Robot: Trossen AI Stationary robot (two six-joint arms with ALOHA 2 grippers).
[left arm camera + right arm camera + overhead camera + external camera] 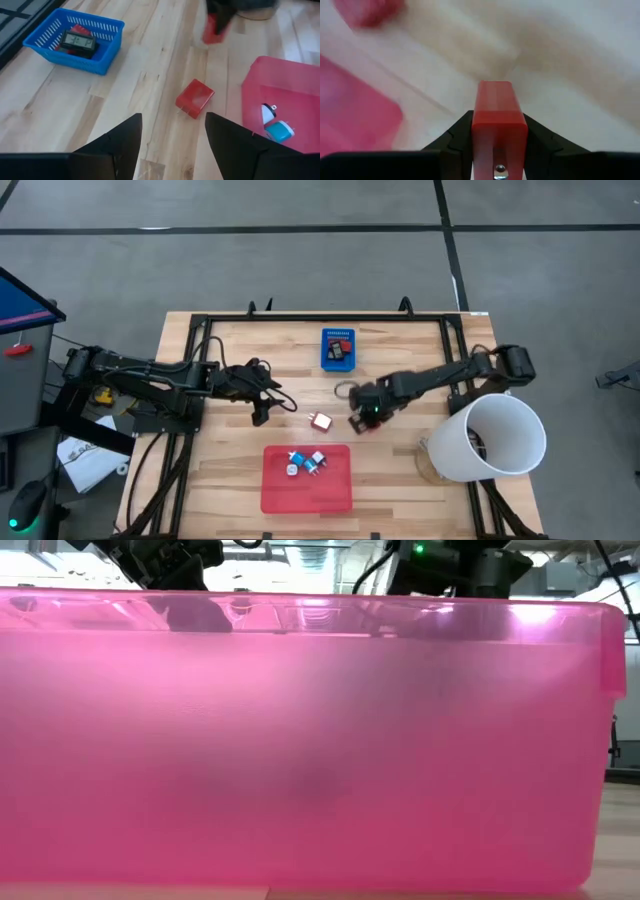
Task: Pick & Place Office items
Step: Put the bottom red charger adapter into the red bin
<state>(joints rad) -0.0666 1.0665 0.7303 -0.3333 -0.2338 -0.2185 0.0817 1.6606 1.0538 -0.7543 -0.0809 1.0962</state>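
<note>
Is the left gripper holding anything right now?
No. In the left wrist view the left gripper stands open and empty, with a red block lying on the table ahead of it.

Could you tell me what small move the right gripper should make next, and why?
Probably lift straight up a little. The right gripper has its fingers against both sides of a red block, low over the table beside the white cup. The blue basket, which already holds red and black pieces, lies further off, so the block needs clearance before carrying.
</note>
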